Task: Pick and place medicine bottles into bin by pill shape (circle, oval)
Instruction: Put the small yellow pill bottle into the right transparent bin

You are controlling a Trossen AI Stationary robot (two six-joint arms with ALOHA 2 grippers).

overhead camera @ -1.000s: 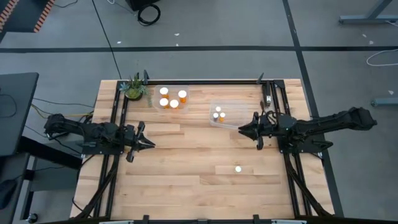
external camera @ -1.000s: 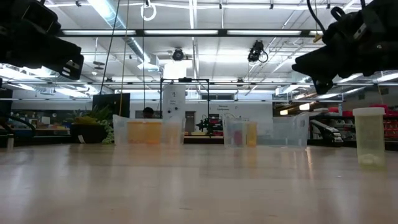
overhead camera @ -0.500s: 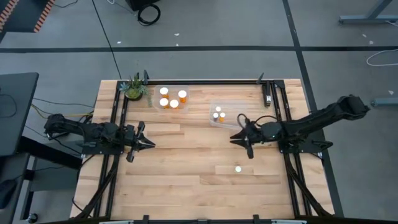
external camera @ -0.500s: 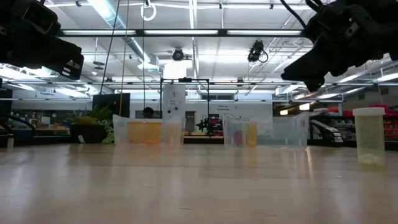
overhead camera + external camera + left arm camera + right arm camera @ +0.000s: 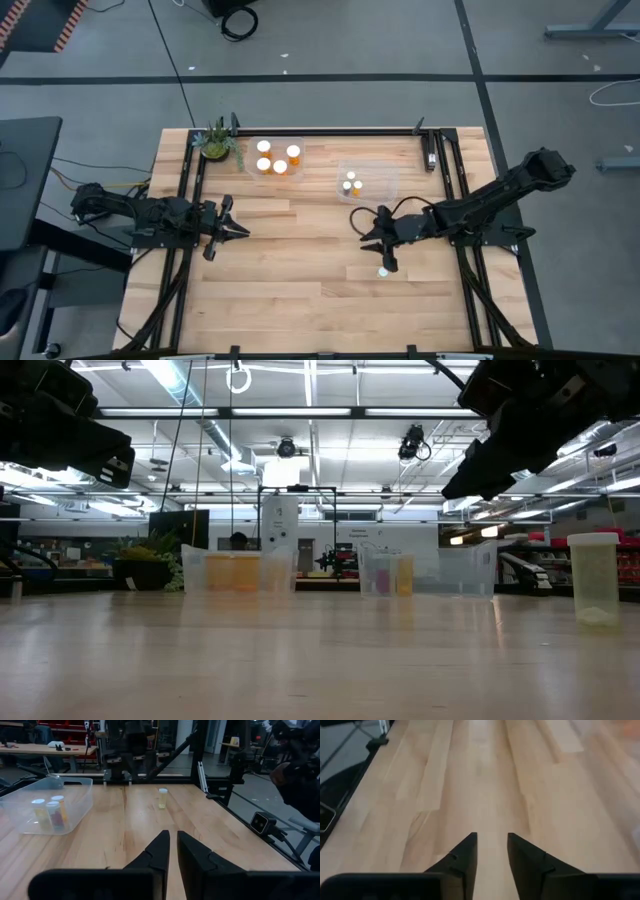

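Observation:
One small pale bottle with a white cap (image 5: 383, 270) stands alone on its base on the wood table, toward the near right; it also shows in the low view (image 5: 593, 578) and the left wrist view (image 5: 162, 798). My right gripper (image 5: 362, 230) hovers just beyond it, toward the table's middle, slightly open and empty (image 5: 492, 851); its own view shows only bare wood. Four orange bottles stand in the far-left clear bin (image 5: 275, 158), and two bottles stand in the clear bin to its right (image 5: 364, 186). My left gripper (image 5: 236, 231) waits at the left, shut and empty (image 5: 173, 847).
A small potted plant (image 5: 215, 143) stands at the far left corner. Black frame rails run along the left (image 5: 185, 190), right (image 5: 455, 180) and far sides. Bare wood lies between the two grippers and along the near edge.
My right gripper has gone from beside the right bin toward the table's left and near edges, and now stands close to the lone bottle. The bottles and bins have kept still.

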